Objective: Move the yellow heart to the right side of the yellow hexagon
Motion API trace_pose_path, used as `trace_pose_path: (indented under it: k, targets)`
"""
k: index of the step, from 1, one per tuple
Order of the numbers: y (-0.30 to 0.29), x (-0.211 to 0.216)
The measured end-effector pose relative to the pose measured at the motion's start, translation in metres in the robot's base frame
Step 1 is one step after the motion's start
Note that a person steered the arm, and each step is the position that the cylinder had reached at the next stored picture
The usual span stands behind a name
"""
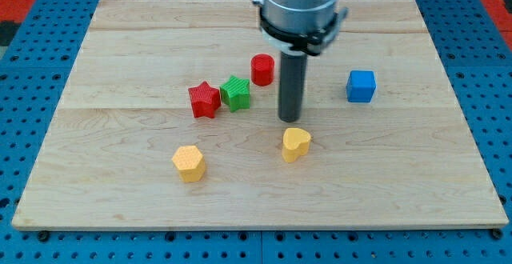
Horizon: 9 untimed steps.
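The yellow heart (296, 144) lies on the wooden board, right of centre toward the view's bottom. The yellow hexagon (189, 163) lies to its left and slightly lower, well apart from it. My tip (290, 119) stands just above the heart in the view, close to its upper edge; I cannot tell if it touches. The rod rises from there to the arm's grey body at the view's top.
A red star (204, 99) and a green star (235, 92) sit side by side left of the rod. A red cylinder (262, 70) stands just left of the rod. A blue cube (361, 86) sits to the right. The board (120, 40) lies on blue pegboard.
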<state>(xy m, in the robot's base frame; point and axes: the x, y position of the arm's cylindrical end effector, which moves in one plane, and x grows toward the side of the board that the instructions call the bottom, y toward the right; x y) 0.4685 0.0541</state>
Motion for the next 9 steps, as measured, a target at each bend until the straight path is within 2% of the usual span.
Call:
trace_pose_path:
  k: [1,4,5,9]
  targets:
    - [0.024,0.006]
    - [-0.010,0.058]
    - [-0.022,0.061]
    - [-0.007,0.052]
